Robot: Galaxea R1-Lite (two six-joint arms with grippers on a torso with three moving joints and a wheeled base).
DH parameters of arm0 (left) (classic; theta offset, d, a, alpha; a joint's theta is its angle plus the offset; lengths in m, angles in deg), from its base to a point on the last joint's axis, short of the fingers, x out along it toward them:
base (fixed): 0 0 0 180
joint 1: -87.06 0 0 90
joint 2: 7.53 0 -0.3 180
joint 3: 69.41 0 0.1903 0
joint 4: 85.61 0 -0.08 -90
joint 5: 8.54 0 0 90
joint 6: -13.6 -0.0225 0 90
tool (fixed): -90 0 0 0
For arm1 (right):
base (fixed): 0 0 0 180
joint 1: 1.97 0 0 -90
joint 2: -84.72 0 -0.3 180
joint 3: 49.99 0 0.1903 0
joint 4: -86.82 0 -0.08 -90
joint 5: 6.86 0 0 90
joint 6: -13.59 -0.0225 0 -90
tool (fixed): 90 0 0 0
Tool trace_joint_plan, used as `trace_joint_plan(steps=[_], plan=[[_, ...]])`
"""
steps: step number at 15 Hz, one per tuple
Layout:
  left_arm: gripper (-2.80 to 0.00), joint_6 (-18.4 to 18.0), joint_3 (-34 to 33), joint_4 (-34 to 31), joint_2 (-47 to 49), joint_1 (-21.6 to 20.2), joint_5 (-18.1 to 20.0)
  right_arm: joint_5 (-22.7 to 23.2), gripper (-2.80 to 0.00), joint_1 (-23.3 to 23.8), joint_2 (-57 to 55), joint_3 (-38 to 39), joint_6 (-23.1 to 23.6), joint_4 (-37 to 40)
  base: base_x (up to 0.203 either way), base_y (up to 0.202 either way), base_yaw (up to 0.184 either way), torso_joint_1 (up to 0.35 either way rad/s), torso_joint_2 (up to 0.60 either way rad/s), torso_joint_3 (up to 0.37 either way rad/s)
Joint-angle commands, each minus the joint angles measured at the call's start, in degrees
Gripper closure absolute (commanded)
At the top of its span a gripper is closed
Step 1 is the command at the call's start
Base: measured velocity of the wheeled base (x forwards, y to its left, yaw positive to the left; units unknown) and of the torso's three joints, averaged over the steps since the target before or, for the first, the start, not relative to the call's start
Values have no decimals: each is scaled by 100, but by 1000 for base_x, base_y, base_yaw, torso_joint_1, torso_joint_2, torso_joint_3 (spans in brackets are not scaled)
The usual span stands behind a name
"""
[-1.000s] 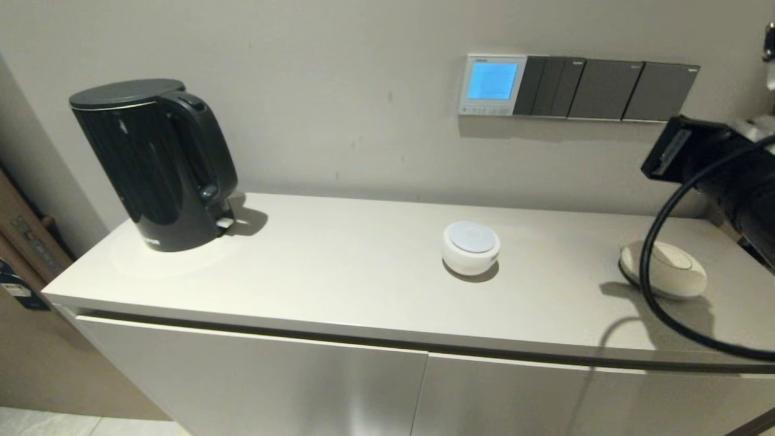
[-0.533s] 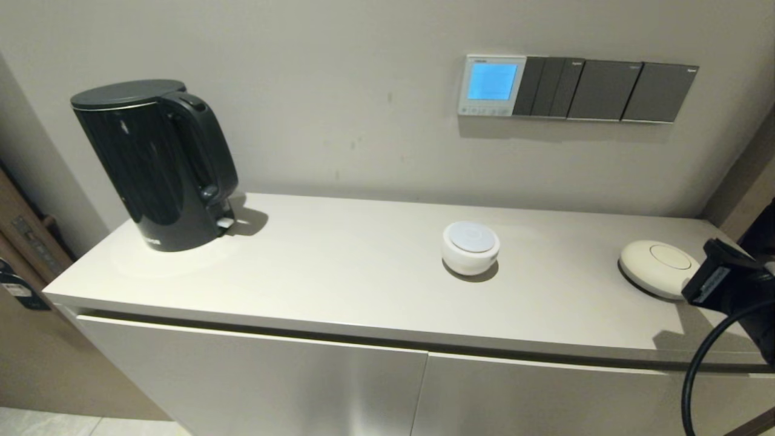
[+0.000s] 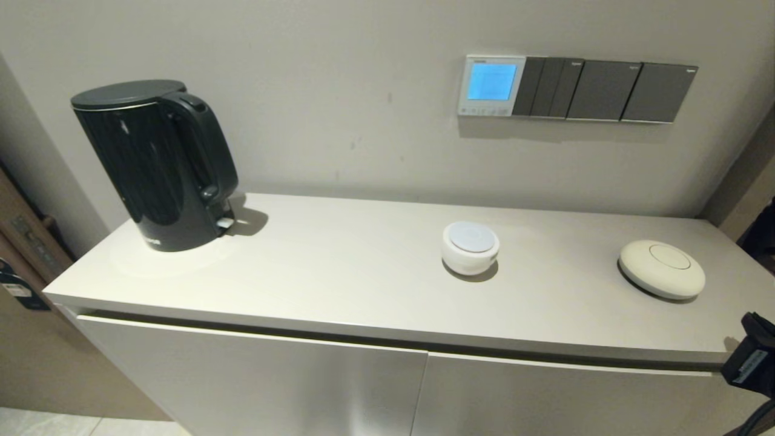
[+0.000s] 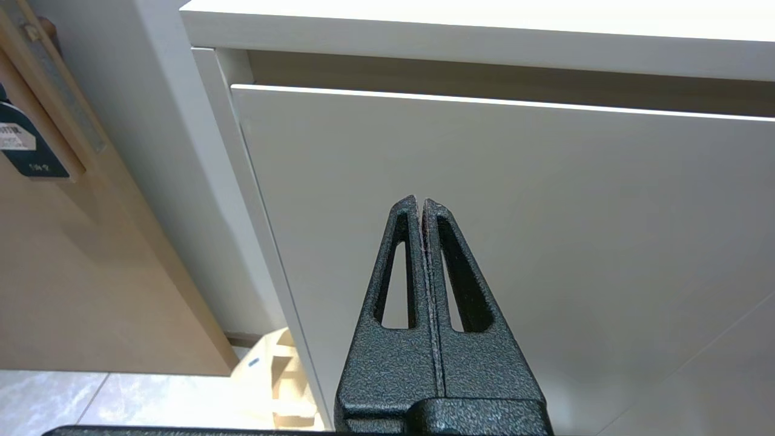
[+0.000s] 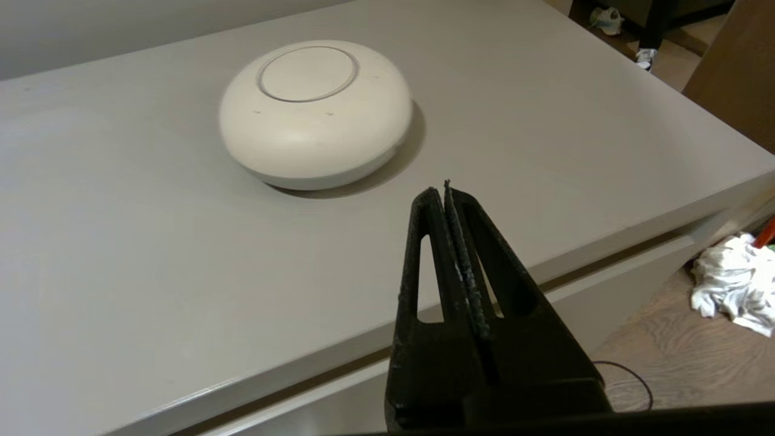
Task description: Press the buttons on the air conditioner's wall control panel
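Observation:
The air conditioner's wall control panel [image 3: 491, 85] is a small white-framed thermostat on the wall, its screen glowing blue. The buttons [image 3: 484, 111] run as a row of tiny pale dots along its bottom strip. My right gripper [image 5: 444, 189] is shut and empty, low at the cabinet's front right corner, far below the panel; only part of the right arm [image 3: 752, 360] shows in the head view. My left gripper [image 4: 419, 203] is shut and empty, parked low in front of the cabinet door.
Dark grey switch plates [image 3: 605, 89] sit right of the panel. On the cabinet top [image 3: 339, 284] stand a black kettle [image 3: 154, 163], a small white round device [image 3: 470, 247] and a cream disc [image 3: 661, 268], also in the right wrist view [image 5: 315, 112].
My right arm has dropped from wall height at the right, down past the cream disc, to the cabinet's front right corner. The panel screen stays lit.

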Motion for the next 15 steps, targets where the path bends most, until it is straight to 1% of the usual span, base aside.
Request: trace_joint_plan(steps=[1,3,4,5,8,10,12,13,15], plan=[[0,0,0,1,-2,0,-1,402,0,521,456,152,-32,20,0,0,0,0,0,0],[0,0,0,1,-2,0,-1,979,0,1073,801,212,-48,329,0,0,0,0,0,0],[0,0,0,1,-2,0,-1,1168,0,1216,1018,263,-62,556,0,0,0,0,0,0],[0,0,0,1,-2,-4,-1,1258,0,1261,1257,309,-94,743,0,0,0,0,0,0],[0,0,0,1,-2,-9,-1,1436,0,1224,2163,370,-167,1462,0,0,0,0,0,0],[0,0,0,1,-2,0,-1,1499,0,1099,2844,375,-182,2188,0,0,0,0,0,0],[0,0,0,1,-2,0,-1,1508,0,884,3361,373,-229,3017,0,0,0,0,0,0],[0,0,0,1,-2,0,-1,1478,0,729,3485,366,-308,3307,0,0,0,0,0,0],[0,0,0,1,-2,0,-9,1402,0,706,3561,350,-364,3367,0,0,0,0,0,0]])
